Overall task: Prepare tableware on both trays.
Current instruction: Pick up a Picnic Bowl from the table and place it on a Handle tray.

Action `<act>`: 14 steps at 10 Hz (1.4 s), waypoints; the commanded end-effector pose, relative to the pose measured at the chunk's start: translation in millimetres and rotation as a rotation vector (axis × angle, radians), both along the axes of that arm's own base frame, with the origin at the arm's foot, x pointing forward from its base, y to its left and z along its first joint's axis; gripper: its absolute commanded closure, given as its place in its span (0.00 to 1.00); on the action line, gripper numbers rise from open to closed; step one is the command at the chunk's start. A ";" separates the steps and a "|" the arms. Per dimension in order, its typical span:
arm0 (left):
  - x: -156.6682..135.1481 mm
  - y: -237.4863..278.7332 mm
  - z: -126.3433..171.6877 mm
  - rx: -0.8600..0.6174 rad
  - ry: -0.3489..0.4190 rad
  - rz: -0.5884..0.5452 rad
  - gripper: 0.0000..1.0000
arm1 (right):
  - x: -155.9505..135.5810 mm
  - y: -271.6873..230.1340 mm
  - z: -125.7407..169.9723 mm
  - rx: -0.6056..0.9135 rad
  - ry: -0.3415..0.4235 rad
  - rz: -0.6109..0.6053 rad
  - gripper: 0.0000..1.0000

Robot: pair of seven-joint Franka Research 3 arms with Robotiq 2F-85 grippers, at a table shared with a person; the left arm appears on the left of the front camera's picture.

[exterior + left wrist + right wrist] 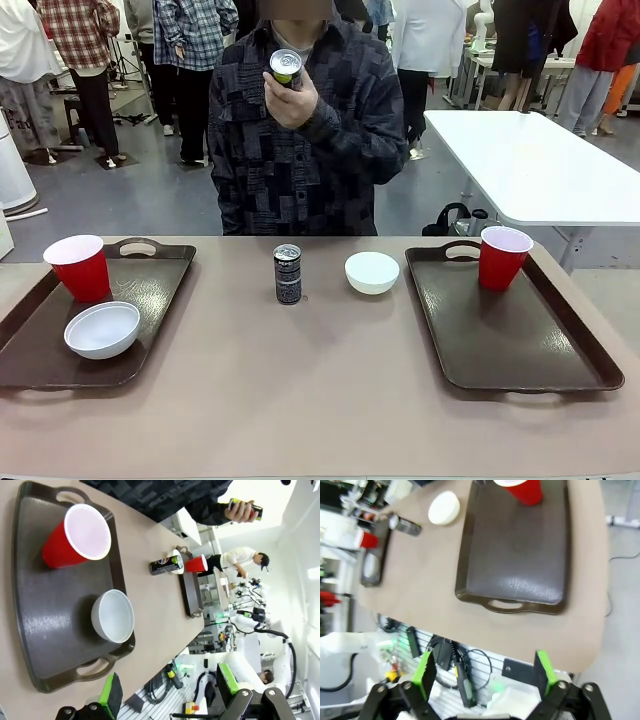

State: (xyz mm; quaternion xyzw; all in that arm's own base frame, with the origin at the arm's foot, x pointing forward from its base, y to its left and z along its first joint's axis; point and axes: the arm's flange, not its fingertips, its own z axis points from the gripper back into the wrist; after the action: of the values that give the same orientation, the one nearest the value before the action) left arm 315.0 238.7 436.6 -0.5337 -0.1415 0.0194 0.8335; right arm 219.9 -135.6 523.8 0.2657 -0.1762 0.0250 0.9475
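- The table (300,400) has a broad bare stretch along its near edge and down the middle, between the trays.
- My left-side tray (160,290) and right-side tray (500,340) lie well apart. Each has its long axis running near to far, with handles at those ends.
- My left gripper (168,687) and right gripper (484,672) hang above the near edge, fingers spread wide and holding nothing.
- A red cup (78,267) stands upright at the left tray's far end, and another cup (503,257) at the right tray's far end. The rest of that tray is open.
- One white bowl (102,330) sits mouth up on the left tray. A second bowl (372,272) rests on the table just left of the right tray.
- A dark can (288,274) stands upright mid-table beside that bowl. The person's hand (290,100) holds another can (286,66), its top tilted toward me.
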 end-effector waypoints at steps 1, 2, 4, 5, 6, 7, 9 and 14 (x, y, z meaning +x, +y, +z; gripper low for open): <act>0.0 -2.7 5.0 0.003 -0.010 -0.005 0.00 | 9.8 42.2 -12.8 -0.037 0.029 0.007 0.00; 0.0 -2.7 5.0 0.003 -0.010 -0.005 0.00 | 18.6 58.6 -17.6 -0.054 0.035 0.029 0.00; 0.0 -2.7 5.0 0.003 -0.010 -0.005 0.00 | 44.5 97.2 -32.8 -0.092 0.014 0.064 0.00; 0.0 -2.7 5.0 0.003 -0.010 -0.005 0.00 | 55.6 111.9 -41.3 -0.111 0.006 0.077 0.00; 0.0 -2.7 5.0 0.003 -0.010 -0.005 0.00 | 64.4 124.7 -49.7 -0.127 0.011 0.100 0.00; 0.0 -2.7 5.0 0.003 -0.010 -0.005 0.00 | 67.5 129.0 -58.6 -0.138 0.035 0.106 0.00; 0.0 -2.7 5.0 0.003 -0.010 -0.005 0.00 | 21.6 86.9 -61.4 -0.196 0.099 0.133 0.00; 0.0 -2.7 5.0 0.003 -0.010 -0.005 0.00 | -27.0 -4.4 -51.4 -0.091 0.162 0.089 0.00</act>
State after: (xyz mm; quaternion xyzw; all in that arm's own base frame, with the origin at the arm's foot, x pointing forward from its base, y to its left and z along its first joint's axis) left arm 316.7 235.9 438.6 -0.5325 -0.1407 0.0151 0.8345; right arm 187.4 -165.2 496.4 0.2366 -0.0924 0.0424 0.9663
